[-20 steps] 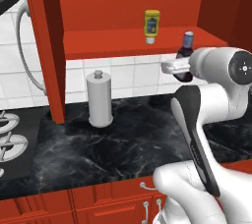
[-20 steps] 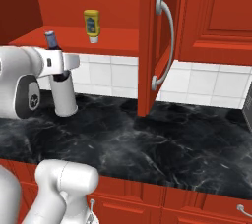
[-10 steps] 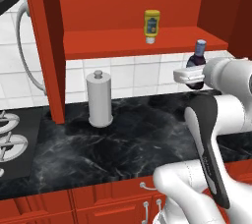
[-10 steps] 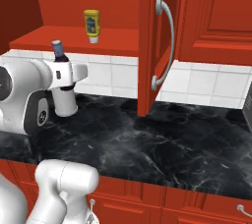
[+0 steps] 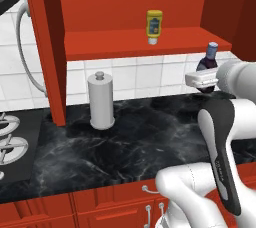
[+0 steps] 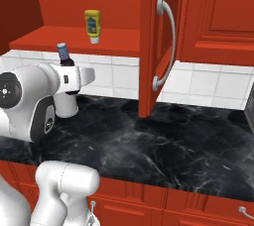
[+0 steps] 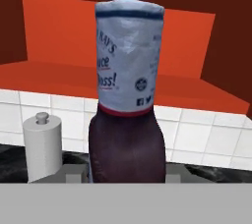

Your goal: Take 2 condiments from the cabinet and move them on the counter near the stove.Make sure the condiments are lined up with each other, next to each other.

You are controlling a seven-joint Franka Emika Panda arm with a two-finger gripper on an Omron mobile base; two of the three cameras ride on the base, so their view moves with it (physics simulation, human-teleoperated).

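Observation:
My gripper (image 5: 204,79) is shut on the dark brown bottle (image 5: 207,61), which has a blue-grey cap and a pale label. It holds the bottle upright in the air, in front of the red cabinet shelf (image 5: 125,43) and above the black marble counter (image 5: 142,137). In the right base view the same bottle (image 6: 64,55) rises above the hand (image 6: 69,77). In the hand view the bottle (image 7: 127,115) stands close up between the fingers. The yellow squeeze bottle (image 5: 154,26) stands on the shelf, also seen as the yellow bottle (image 6: 92,26). The stove (image 5: 12,144) lies at the far left.
A tall grey cylinder with a knob top (image 5: 101,101) stands on the counter below the shelf, left of the gripper. The cabinet's open red door with a curved silver handle (image 6: 166,41) hangs over the counter (image 6: 168,145). Red drawer fronts (image 5: 100,212) run below.
The gripper has carried the dark brown bottle rightward in both base views and slightly lower. The yellow bottle has stayed in place.

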